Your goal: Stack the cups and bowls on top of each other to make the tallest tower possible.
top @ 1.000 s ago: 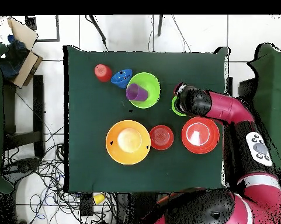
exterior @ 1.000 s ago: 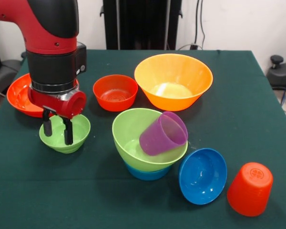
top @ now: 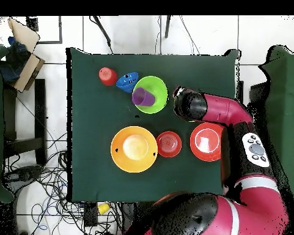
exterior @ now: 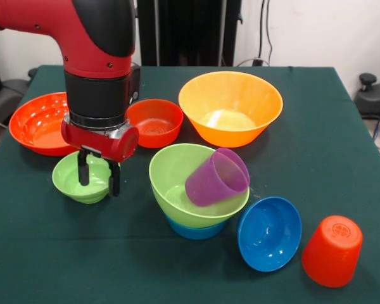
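The tower is a large light green bowl [exterior: 187, 183] nested on a light blue bowl [exterior: 196, 230]. A purple cup [exterior: 216, 177] lies tilted inside the green one. They also show in the overhead view [top: 155, 92]. My gripper [exterior: 99, 176] is open. One finger is above and in front of a small light green bowl [exterior: 73, 180] and the other is outside its right rim. A dark blue bowl [exterior: 269, 233] leans beside the tower. An orange-red cup [exterior: 332, 250] stands upside down at the front right. The yellow cup is off the table.
A large yellow-orange bowl [exterior: 230, 106], a medium red-orange bowl [exterior: 155, 121] and a large red-orange bowl [exterior: 38, 123] stand behind. In the overhead view my arm [top: 204, 109] covers the small green bowl. A cardboard box [top: 18, 52] sits off the table.
My gripper has moved right, from the small green bowl's left side to its right rim, toward the tower. The bowls and cups have stayed in place.
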`<state>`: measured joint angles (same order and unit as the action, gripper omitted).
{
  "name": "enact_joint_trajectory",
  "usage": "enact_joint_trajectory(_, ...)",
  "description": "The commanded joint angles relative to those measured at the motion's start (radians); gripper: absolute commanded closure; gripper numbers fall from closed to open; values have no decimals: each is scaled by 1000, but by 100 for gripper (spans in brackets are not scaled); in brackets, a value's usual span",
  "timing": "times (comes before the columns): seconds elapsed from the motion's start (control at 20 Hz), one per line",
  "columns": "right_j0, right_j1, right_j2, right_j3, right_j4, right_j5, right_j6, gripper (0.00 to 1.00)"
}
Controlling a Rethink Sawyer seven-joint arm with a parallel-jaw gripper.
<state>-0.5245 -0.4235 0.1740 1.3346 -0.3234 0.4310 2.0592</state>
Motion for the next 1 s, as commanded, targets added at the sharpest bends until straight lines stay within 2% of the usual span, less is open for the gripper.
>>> enact_joint_trajectory(0.05, 58, 46, -78, 51, -24, -93, 159, 0)
enact_joint_trajectory(0.35, 68, 71, -120, 57, -15, -158, 151, 0)
enact_joint_trajectory(0.55, 50, 77, -99, 93, 16, -173, 140, 0)
enact_joint_trajectory(0.8, 52, 86, -105, 128, 34, -233, 166, 0)
enact_joint_trajectory(1.0, 82, 107, -129, 134, 65, -308, 216, 0)
